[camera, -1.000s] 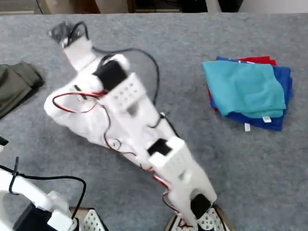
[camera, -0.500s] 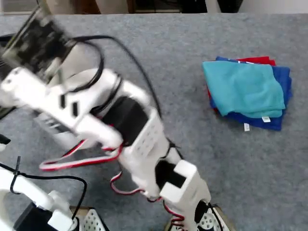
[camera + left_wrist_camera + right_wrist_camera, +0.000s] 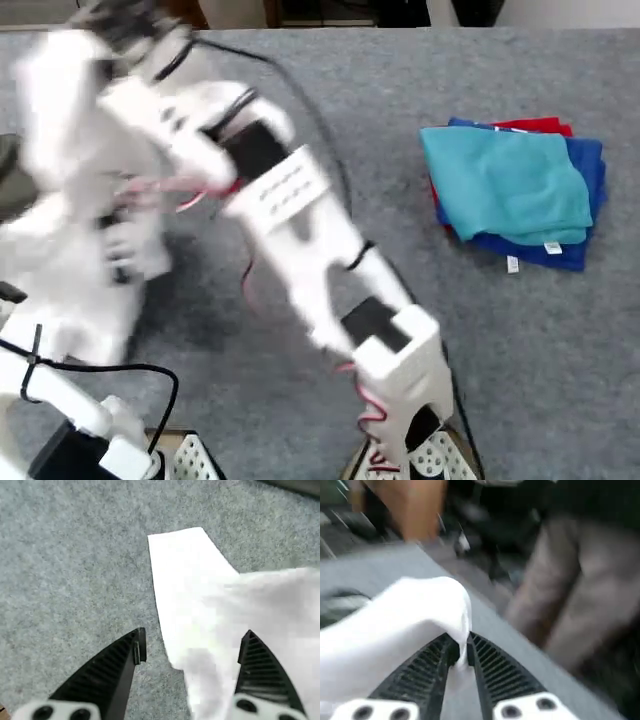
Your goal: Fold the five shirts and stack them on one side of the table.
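Right gripper (image 3: pixel 460 655): yours, pinched tight on a fold of the white shirt (image 3: pixel 395 625), held up over the table's far left corner.
Left gripper (image 3: pixel 194 637): yours, jaws spread wide, above a part of that shirt lying flat on the grey table (image 3: pixel 60 555).
Stack of folded shirts (image 3: pixel 510 185): teal over blue and red, near the right edge.

**Arm bodywork: white shells, black servos**

The right arm (image 3: pixel 300 240) had white plastic links, black servo blocks, a perforated white bracket, and loose red and black cables. The left arm (image 3: pixel 60 400) was white, with a black cable tied along it. The left gripper (image 3: pixel 194 637) and right gripper (image 3: pixel 462 647) had black ribbed fingers on white mounts with dark screw holes.
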Robot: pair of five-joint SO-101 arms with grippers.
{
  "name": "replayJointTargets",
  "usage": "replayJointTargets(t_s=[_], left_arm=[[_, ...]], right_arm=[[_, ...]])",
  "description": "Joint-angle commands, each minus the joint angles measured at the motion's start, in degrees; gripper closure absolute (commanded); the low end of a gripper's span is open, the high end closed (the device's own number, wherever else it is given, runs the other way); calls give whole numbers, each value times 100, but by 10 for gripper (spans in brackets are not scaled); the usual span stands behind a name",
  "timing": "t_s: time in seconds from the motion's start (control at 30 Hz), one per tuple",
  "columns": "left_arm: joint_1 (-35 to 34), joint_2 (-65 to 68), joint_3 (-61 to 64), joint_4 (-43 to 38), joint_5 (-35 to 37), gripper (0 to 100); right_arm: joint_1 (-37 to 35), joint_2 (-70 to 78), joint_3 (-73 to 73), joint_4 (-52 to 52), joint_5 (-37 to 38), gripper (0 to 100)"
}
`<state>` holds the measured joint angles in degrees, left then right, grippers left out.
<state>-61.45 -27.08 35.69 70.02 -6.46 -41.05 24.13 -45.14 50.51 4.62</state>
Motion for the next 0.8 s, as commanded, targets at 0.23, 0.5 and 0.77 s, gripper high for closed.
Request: replayJointTargets(t_s=[0.23, 0.5, 0.77], left_arm=[[79, -48, -255, 18, -26, 704], [404, -40, -167, 62, -35, 702], [1231, -40, 132, 53, -26, 703]], right_arm=[[2176, -277, 1982, 1213, 475, 995], [3134, -321, 3099, 1793, 1705, 995], [3530, -330, 3284, 3666, 2022, 995]])
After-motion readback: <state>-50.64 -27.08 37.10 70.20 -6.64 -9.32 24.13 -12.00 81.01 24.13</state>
